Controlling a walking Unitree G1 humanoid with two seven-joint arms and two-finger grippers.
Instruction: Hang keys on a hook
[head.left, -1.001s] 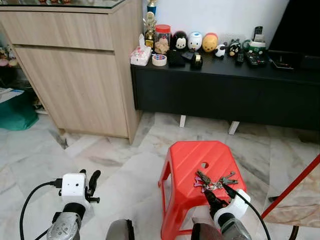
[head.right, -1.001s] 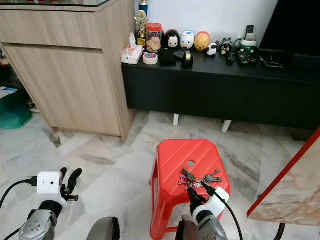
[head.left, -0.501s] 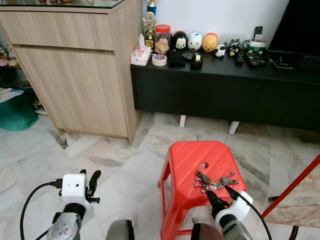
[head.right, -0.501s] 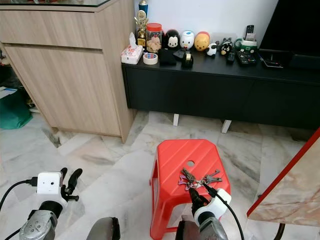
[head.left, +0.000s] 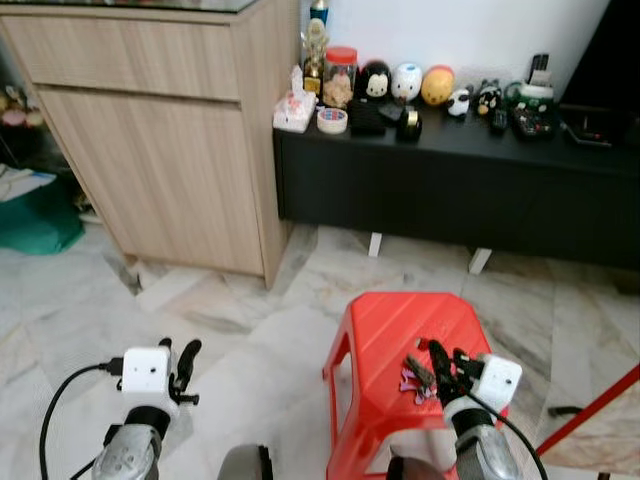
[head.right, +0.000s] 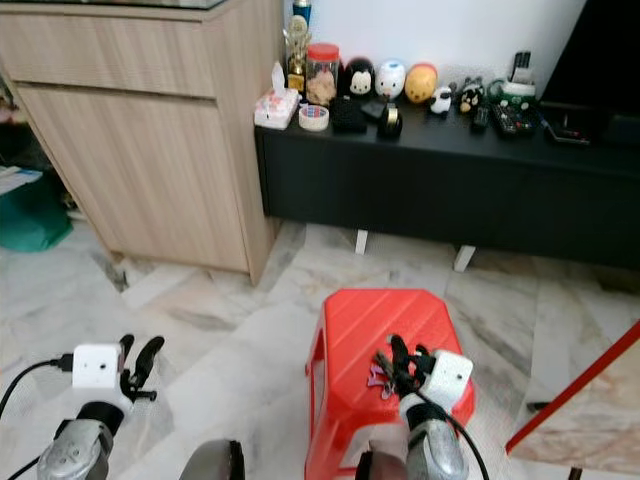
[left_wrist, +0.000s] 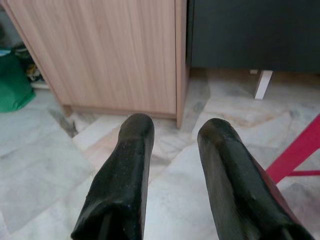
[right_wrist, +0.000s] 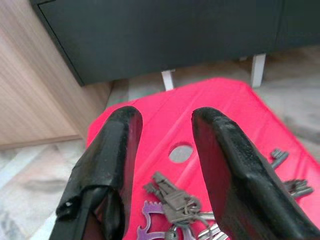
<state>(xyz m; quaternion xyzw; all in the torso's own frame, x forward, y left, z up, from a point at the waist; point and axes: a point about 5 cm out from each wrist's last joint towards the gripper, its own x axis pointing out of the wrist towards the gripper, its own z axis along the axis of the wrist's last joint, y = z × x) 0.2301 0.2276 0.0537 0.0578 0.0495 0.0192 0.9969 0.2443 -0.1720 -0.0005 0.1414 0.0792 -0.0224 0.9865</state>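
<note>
A bunch of keys (head.left: 418, 373) with a purple tag lies on the seat of a red plastic stool (head.left: 385, 325). My right gripper (head.left: 448, 362) hovers just above the keys, its black fingers open and pointing forward above the bunch. In the right wrist view some of the keys (right_wrist: 172, 206) lie low between the two open fingers (right_wrist: 117, 145), with the stool's centre hole beyond them. My left gripper (head.left: 180, 366) hangs open over the marble floor at the lower left, holding nothing; the left wrist view shows its fingers (left_wrist: 127, 165) apart.
A tall wooden cabinet (head.left: 170, 150) stands at the back left. Beside it is a low black console (head.left: 450, 185) carrying figurines, a tape roll and remotes. A green bag (head.left: 35, 215) sits far left. A red-framed table edge (head.left: 600, 410) juts in at right.
The camera has shifted a little. My right gripper has moved forward over the stool and turned at the wrist, so its open fingers now hover above the keys. The left arm is unchanged.
</note>
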